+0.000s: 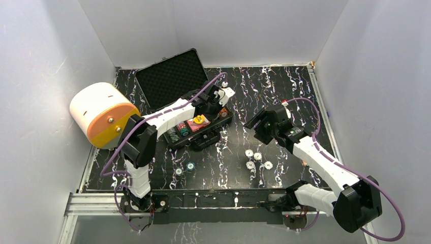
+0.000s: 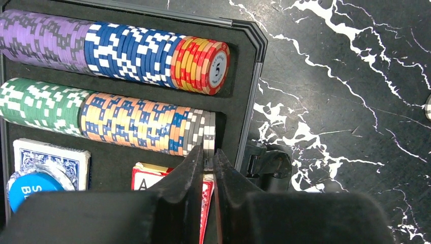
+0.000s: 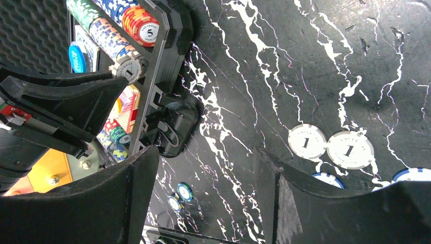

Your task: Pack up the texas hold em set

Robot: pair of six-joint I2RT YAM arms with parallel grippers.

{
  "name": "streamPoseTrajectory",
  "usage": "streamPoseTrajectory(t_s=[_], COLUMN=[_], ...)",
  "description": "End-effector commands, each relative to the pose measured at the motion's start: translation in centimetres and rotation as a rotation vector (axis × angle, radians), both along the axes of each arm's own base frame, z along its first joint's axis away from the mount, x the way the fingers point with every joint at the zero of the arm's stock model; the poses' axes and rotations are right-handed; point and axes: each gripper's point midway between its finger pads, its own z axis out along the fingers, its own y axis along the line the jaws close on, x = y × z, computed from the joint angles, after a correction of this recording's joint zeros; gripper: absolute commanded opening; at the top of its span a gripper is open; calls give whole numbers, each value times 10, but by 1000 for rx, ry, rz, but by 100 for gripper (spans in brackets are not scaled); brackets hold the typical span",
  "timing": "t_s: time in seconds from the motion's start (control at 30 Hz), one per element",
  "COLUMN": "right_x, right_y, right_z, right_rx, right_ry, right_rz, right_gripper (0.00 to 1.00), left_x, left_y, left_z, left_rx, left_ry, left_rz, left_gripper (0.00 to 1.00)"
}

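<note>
Left hand (image 2: 206, 160), pressed together, hangs over the case (image 2: 244, 101)'s chip rows (image 2: 147, 122); right hand (image 3: 208, 193), spread, hovers near loose chips (image 3: 330, 147) on the worktop (image 3: 284, 61), far from a white-and-orange cylinder (image 1: 101, 114).

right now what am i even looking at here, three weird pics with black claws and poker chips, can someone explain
These are two robot arms bolted at the near edge of a black marbled table, packing a poker set. The wide picture comes from a fixed camera above and behind them. The other two come from cameras on each wrist, so the black claws are each arm's own fingers.

The left gripper is shut on a grey and white chip at the end of a row in the open black case, which already holds rows of coloured chips and card decks. The right gripper hangs open, holding nothing, above loose white chips on the table. A couple more chips lie near the front, and a big white-and-orange cylinder stands at the left.
</note>
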Motion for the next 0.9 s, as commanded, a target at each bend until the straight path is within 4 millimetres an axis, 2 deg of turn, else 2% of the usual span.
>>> streamPoseTrajectory(t_s=[0.0, 0.1, 0.27, 0.4, 0.43, 0.5, 0.53, 0.57, 0.6, 0.67, 0.77, 0.87], right_x=[4, 4, 4, 4, 5, -3, -17, -33, -44, -47, -50, -57], right_y=[0, -1, -2, -5, -6, -19, -36, -43, -48, -50, -51, -49], right_z=[4, 4, 4, 1, -1, -18, -35, -51, -60, -74, -88, -100], right_rx=[17, 15, 2, -57, -86, -221, -343, -428, -509, -579, -617, -608], right_ry=[-15, -17, -20, -35, -36, 22, 107, 167, 218, 269, 321, 349], right_rz=[-13, -15, -15, 38, 56, 120, 176, 269, 290, 293, 273, 285], right_gripper=[75, 75, 75, 76, 76, 77, 77, 76, 78, 76, 67, 64], left_x=[9, 8, 6, -1, -4, -17, -34, -63, -78, -102, -116, -120], left_y=[5, 5, 3, -4, -4, -4, 5, 26, 48, 74, 82, 84], left_z=[16, 14, 30, 59, 71, 100, 120, 128, 124, 118, 123, 121], left_rx=[-8, -8, -35, -122, -156, -258, -357, -462, -503, -554, -640, -674], left_ry=[-58, -49, -63, -76, -85, -97, -105, -117, -150, -158, -136, -118], left_rz=[34, 34, 29, 29, 35, 68, 126, 205, 284, 350, 407, 445], left_gripper=[18, 30, 38, 43, 46, 57, 69, 96, 98, 98, 98, 98])
